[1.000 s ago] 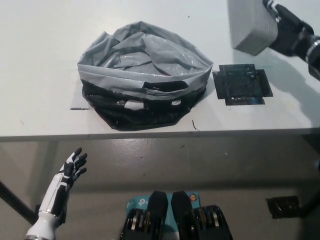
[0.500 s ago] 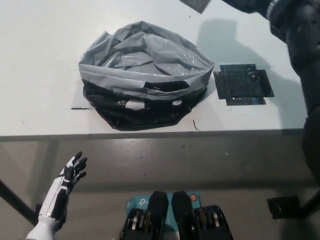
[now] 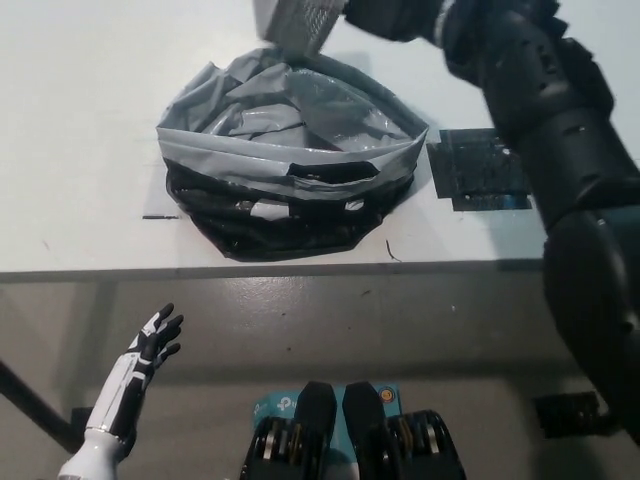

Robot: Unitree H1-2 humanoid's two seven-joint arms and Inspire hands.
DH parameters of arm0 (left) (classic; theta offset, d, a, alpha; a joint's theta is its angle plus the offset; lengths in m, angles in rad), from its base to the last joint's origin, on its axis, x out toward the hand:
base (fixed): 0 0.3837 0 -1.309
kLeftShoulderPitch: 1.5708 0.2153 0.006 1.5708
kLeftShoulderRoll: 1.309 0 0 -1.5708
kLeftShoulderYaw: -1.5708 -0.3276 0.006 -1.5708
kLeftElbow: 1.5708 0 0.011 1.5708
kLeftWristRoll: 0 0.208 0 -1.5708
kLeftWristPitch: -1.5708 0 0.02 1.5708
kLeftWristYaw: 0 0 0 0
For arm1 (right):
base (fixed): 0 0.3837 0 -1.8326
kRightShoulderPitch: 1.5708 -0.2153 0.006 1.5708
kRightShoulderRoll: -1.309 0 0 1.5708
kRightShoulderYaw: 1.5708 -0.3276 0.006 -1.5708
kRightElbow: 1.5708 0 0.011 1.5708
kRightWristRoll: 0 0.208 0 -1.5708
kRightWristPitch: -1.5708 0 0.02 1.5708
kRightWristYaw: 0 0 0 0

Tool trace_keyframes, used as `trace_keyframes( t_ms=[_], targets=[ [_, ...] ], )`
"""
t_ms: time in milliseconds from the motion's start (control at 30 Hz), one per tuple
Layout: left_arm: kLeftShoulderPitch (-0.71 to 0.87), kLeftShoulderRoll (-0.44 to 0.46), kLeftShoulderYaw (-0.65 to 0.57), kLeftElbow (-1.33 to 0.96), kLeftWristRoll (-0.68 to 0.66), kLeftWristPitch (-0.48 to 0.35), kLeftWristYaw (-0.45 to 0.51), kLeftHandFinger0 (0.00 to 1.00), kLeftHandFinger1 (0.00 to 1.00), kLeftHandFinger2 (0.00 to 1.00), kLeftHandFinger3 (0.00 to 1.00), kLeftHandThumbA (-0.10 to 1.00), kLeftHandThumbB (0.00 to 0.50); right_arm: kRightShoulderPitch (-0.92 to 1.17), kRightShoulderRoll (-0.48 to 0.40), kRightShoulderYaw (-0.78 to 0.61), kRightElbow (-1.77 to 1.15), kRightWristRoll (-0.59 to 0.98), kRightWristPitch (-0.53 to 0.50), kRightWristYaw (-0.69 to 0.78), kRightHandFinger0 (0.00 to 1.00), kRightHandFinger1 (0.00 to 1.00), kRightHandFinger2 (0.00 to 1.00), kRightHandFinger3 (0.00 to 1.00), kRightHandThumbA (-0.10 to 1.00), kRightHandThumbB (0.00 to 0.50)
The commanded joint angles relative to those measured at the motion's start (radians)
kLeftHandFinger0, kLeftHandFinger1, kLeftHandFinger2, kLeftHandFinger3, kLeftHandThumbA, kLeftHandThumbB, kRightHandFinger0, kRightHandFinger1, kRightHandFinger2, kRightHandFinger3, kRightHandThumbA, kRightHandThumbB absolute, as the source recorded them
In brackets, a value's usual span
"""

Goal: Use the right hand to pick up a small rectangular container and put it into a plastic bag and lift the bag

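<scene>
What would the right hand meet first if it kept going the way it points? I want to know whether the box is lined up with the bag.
Probably only bare table: the right hand points left, holding the container above the bag's far rim.

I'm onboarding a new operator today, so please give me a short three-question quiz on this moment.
1. True or false: the small grey rectangular container already lies inside the grey-and-black plastic bag.
2. Which hand holds the container: A) white left hand, B) black right hand?
3. What flat dark thing lies on the white table beside the bag?

Key: 1 false, it is held above the bag's far rim; 2 B; 3 a black square mat.
</scene>
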Motion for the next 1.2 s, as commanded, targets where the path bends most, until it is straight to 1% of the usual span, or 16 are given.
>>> trace_keyframes(
  t_ms=[0,67,167,200,267,300,333,400,700,800,900,1000,1033,1067,1100,1167],
  targets=[
    [-0.017,0.017,-0.003,-0.024,0.024,-0.036,0.000,1.00,1.00,1.00,1.00,1.00,0.225,-0.061,0.012,0.082,-0.028,-0.080,0.000,0.022,0.00,0.28,0.62,0.67,-0.10,0.112],
    [-0.019,0.016,-0.003,-0.028,0.027,-0.030,0.000,1.00,1.00,1.00,1.00,1.00,0.226,-0.051,0.021,0.102,-0.023,-0.088,0.000,0.022,0.00,0.27,0.64,0.93,-0.10,0.141],
    [-0.023,0.017,-0.004,-0.031,0.026,-0.025,-0.002,1.00,1.00,1.00,1.00,1.00,0.222,-0.043,0.029,0.131,-0.011,-0.110,0.000,0.029,0.00,0.25,0.68,1.00,-0.10,0.173],
    [-0.023,0.017,-0.004,-0.032,0.026,-0.025,-0.003,1.00,1.00,1.00,1.00,1.00,0.215,-0.043,0.030,0.148,-0.005,-0.122,0.000,0.035,0.00,0.25,0.67,0.91,-0.10,0.183],
    [-0.026,0.018,-0.006,-0.032,0.027,-0.027,-0.007,1.00,1.00,1.00,1.00,1.00,0.203,-0.037,0.034,0.182,-0.004,-0.141,0.000,0.045,0.00,0.26,0.69,0.94,-0.10,0.198],
    [-0.027,0.019,-0.006,-0.030,0.027,-0.029,-0.007,1.00,1.00,1.00,1.00,1.00,0.202,-0.030,0.035,0.197,-0.018,-0.151,0.000,0.049,0.00,0.28,0.70,0.81,-0.10,0.191],
    [-0.027,0.019,-0.006,-0.028,0.030,-0.032,-0.007,1.00,1.00,1.00,1.00,1.00,0.195,-0.026,0.038,0.210,-0.024,-0.161,0.000,0.047,0.00,0.29,0.71,0.86,-0.10,0.211],
    [-0.028,0.020,-0.007,-0.026,0.032,-0.035,-0.007,1.00,1.00,1.00,1.00,1.00,0.193,-0.020,0.042,0.250,-0.035,-0.189,0.000,0.051,0.00,0.30,0.73,0.73,-0.10,0.189],
    [-0.038,0.029,-0.015,-0.027,0.052,-0.032,-0.008,1.00,1.00,1.00,1.00,1.00,0.193,-0.002,0.015,0.374,-0.065,-0.270,-0.004,0.128,0.00,0.29,0.73,0.64,-0.10,0.161],
    [-0.042,0.032,-0.018,-0.034,0.058,-0.022,-0.011,1.00,1.00,1.00,1.00,1.00,0.199,0.012,-0.005,0.465,-0.098,-0.348,-0.039,0.174,0.00,0.31,0.75,0.36,-0.06,0.153],
    [-0.045,0.034,-0.020,-0.036,0.059,-0.020,-0.012,1.00,1.00,1.00,1.00,1.00,0.200,0.017,-0.014,0.490,-0.116,-0.362,-0.033,0.188,0.00,0.33,0.75,0.28,-0.08,0.158],
    [-0.049,0.034,-0.022,-0.031,0.054,-0.027,-0.016,1.00,1.00,1.00,1.00,1.00,0.193,0.024,-0.035,0.553,-0.146,-0.407,-0.072,0.223,0.00,0.32,0.70,0.35,0.00,0.144],
    [-0.050,0.035,-0.022,-0.031,0.055,-0.025,-0.016,1.00,1.00,1.00,1.00,1.00,0.199,0.023,-0.043,0.588,-0.157,-0.441,-0.091,0.225,0.01,0.33,0.69,0.62,0.06,0.170],
    [-0.050,0.035,-0.022,-0.031,0.055,-0.025,-0.016,1.00,1.00,1.00,1.00,1.00,0.199,0.023,-0.043,0.588,-0.157,-0.441,-0.091,0.225,0.01,0.33,0.69,0.62,0.06,0.170],
    [-0.054,0.036,-0.024,-0.032,0.058,-0.020,-0.016,1.00,1.00,1.00,1.00,1.00,0.212,0.018,-0.059,0.660,-0.175,-0.511,-0.134,0.229,0.00,0.15,0.48,0.63,0.11,0.175],
    [-0.055,0.037,-0.025,-0.032,0.060,-0.017,-0.016,1.00,1.00,1.00,1.00,1.00,0.216,0.017,-0.071,0.712,-0.188,-0.561,-0.179,0.228,0.00,0.12,0.44,0.47,0.10,0.186]
  ],
)
